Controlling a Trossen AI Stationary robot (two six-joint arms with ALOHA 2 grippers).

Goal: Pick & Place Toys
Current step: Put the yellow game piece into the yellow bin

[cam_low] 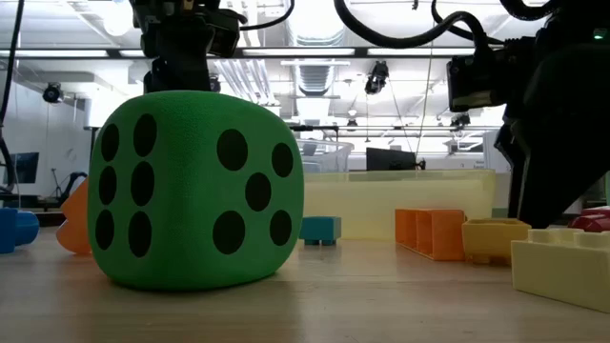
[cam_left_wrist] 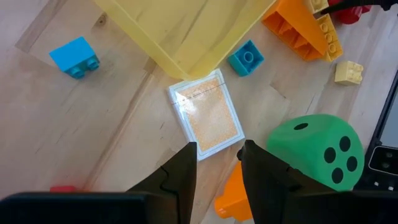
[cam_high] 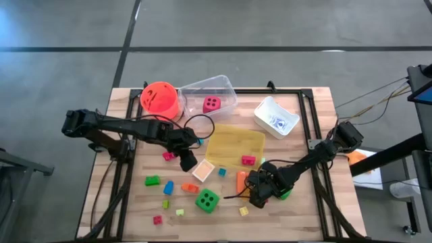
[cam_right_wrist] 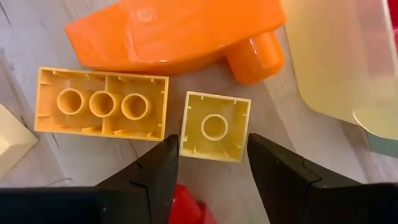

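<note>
Small bright toy blocks lie scattered on the wooden table's near half. A green dotted die (cam_high: 207, 200) stands among them, and a pink die (cam_high: 211, 104) sits in the clear tray (cam_high: 226, 86). My right gripper (cam_high: 260, 192) is open, pointing steeply down. Its fingers stand on either side of a small yellow square block (cam_right_wrist: 214, 126), which lies hollow side up, without touching it. My left gripper (cam_high: 187, 162) hovers higher, left of the yellow tray (cam_high: 235, 145). Its fingers (cam_left_wrist: 219, 152) are narrowly apart with nothing between them, above a white-edged orange card (cam_left_wrist: 208, 115).
Beside the yellow block lie a long yellow-orange brick (cam_right_wrist: 102, 102), a big orange curved piece (cam_right_wrist: 174, 31) and a red piece (cam_right_wrist: 186, 205). An orange bucket (cam_high: 160, 98) and a white tray (cam_high: 275, 116) stand at the far side. A pink block (cam_high: 248, 160) lies in the yellow tray.
</note>
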